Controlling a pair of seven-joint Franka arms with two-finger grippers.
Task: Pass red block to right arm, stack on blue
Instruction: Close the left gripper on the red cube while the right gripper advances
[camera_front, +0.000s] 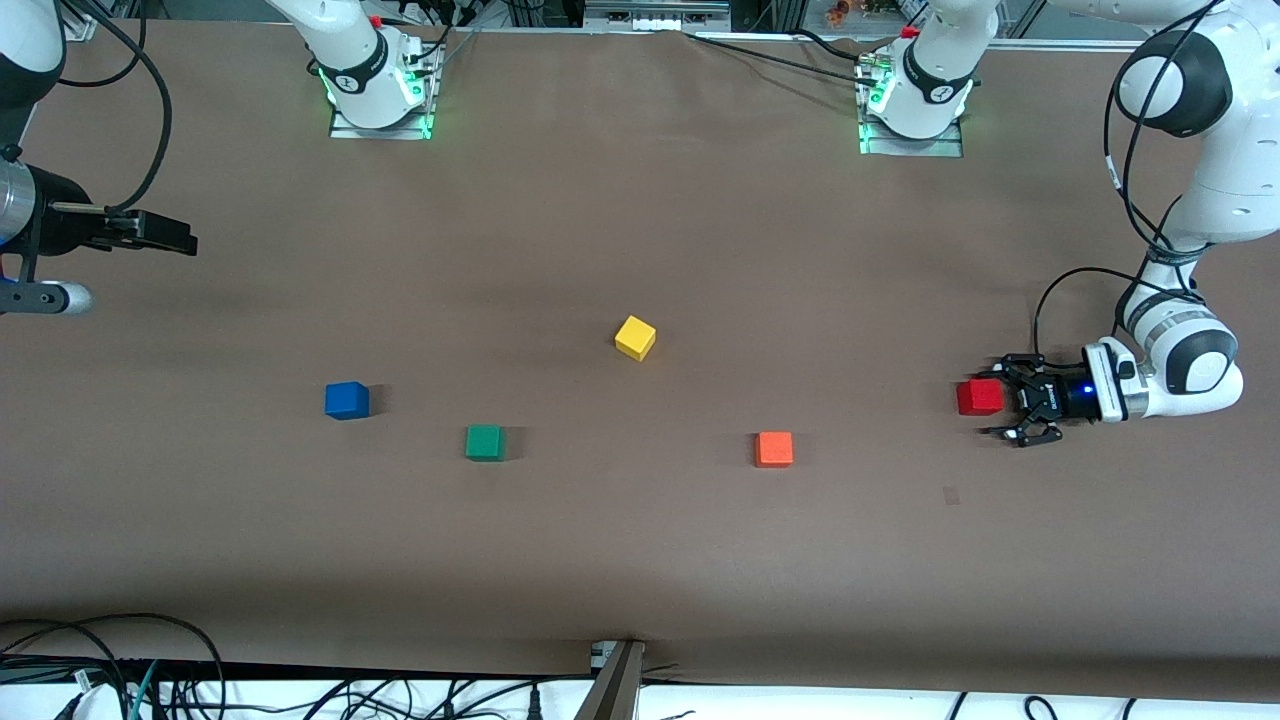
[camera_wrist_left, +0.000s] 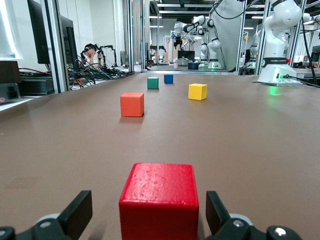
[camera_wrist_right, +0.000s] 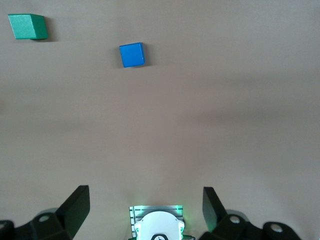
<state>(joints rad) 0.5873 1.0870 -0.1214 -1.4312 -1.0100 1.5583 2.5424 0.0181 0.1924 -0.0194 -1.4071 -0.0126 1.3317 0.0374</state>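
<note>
The desk (camera_front: 640, 560) is covered by a plain brown matte sheet; cables run along its edge nearest the front camera, and the two white arm bases stand along the edge farthest from it. The left wrist view shows a laboratory with monitors, metal framing and further robot arms around the desk. The small bright red cube (camera_front: 979, 397) lies on the desk at the left arm's end, between the spread fingers of the left hand (camera_front: 1000, 398), which sits low at the surface with gaps visible on both sides of the cube. The right hand (camera_front: 170, 236) waits with fingers apart over the right arm's end. The small blue cube (camera_front: 346, 400), green cube (camera_front: 484, 442), yellow cube (camera_front: 635, 337) and orange cube (camera_front: 774, 449) lie well apart, with bare surface between them.
</note>
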